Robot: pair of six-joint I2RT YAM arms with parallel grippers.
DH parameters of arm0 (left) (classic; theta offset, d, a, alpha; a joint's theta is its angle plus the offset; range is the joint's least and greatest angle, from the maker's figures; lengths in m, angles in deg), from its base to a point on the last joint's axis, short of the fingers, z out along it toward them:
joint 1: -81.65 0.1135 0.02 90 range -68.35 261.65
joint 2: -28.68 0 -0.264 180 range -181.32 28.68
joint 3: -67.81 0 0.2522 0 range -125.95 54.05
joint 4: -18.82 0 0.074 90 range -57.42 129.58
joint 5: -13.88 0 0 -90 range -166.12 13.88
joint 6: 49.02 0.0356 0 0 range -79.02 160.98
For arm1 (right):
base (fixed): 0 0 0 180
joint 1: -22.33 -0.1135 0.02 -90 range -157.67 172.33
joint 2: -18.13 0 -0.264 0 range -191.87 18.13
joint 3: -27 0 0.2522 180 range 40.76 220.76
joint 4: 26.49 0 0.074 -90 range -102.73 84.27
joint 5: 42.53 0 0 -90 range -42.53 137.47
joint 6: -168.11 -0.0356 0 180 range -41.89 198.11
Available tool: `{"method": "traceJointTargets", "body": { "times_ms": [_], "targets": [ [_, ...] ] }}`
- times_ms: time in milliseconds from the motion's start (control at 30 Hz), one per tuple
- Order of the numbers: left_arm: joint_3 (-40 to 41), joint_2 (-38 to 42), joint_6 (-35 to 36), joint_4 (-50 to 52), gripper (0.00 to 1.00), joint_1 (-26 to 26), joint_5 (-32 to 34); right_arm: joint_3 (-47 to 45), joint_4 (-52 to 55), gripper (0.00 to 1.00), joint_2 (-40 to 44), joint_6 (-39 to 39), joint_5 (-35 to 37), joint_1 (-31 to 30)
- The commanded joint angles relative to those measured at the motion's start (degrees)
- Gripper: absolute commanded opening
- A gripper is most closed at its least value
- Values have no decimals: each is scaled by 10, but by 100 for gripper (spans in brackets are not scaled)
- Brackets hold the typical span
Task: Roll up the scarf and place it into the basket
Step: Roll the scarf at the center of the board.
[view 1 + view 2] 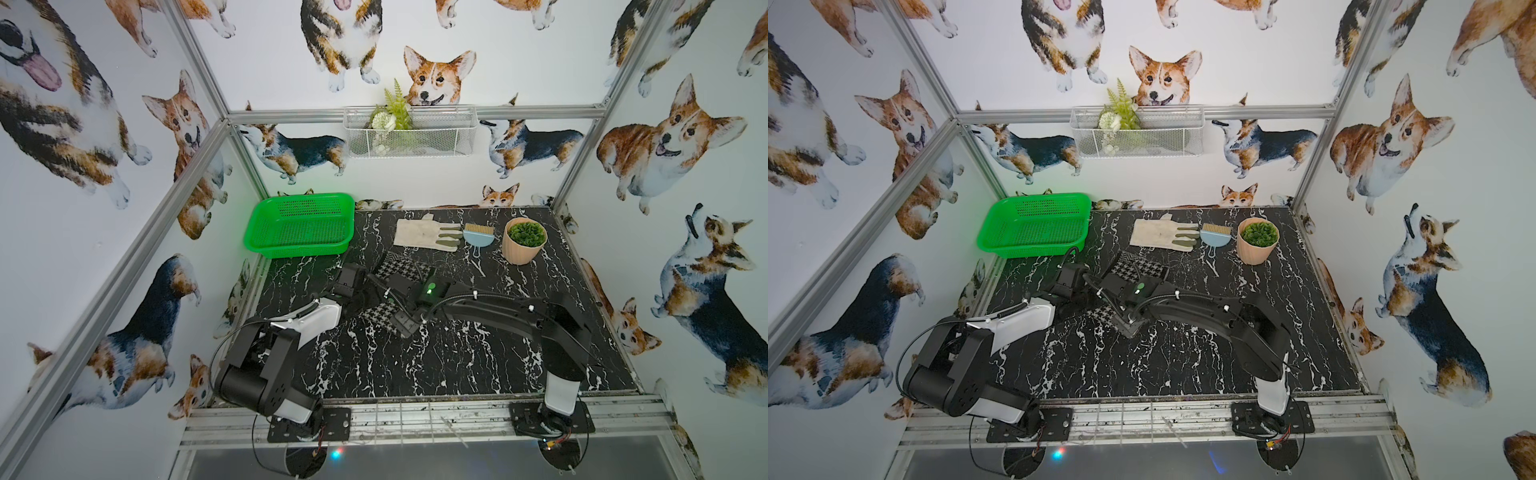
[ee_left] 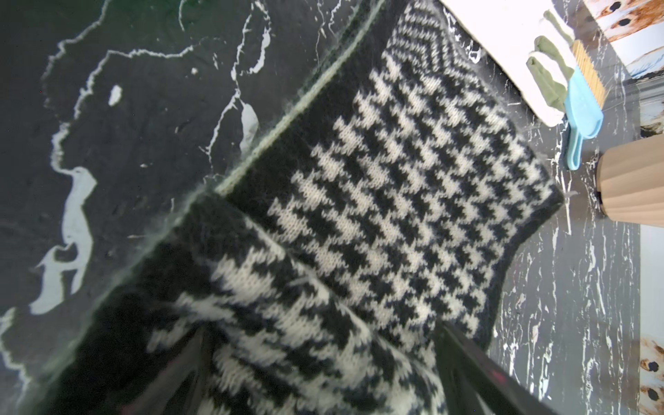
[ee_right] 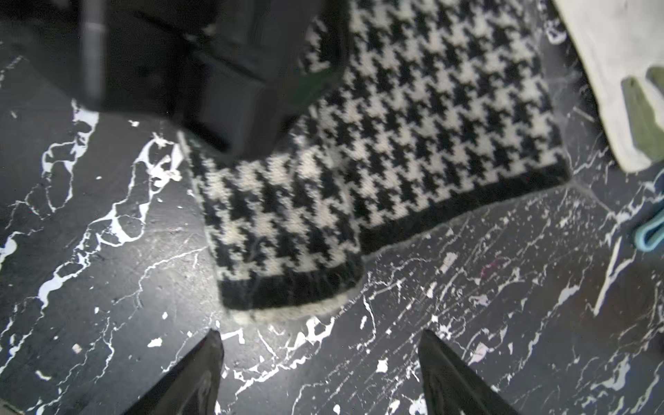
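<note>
Knitted scarf (image 3: 395,143), folded end just beyond the wide-spread right tool (image 3: 319,333)

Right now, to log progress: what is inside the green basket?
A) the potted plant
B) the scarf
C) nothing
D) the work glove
C: the basket shows only bare mesh, while the scarf lies out on the table.

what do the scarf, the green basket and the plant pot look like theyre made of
Scarf: knitted yarn, probably wool or acrylic; stitch rows and fuzzy stray fibres show along its edge.
Green basket: moulded plastic, smooth, with regular perforated walls and floor.
Plant pot: matte peach, vertically ribbed; could be plastic or ceramic, the look leaves it open.
</note>
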Motion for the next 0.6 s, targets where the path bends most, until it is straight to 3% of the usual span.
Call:
{"method": "traceJointTargets", "body": {
  "times_ms": [0,333,567],
  "targets": [
    [-11,3,-16,56,98,2,1,16,-16,86,-30,22,42,-13],
    [-47,-16,-24,107,98,4,-22,5,-47,83,-83,53,38,-24],
    [-51,-62,-31,80,98,5,-47,-38,-92,82,-47,65,66,-51]
  ]
}}
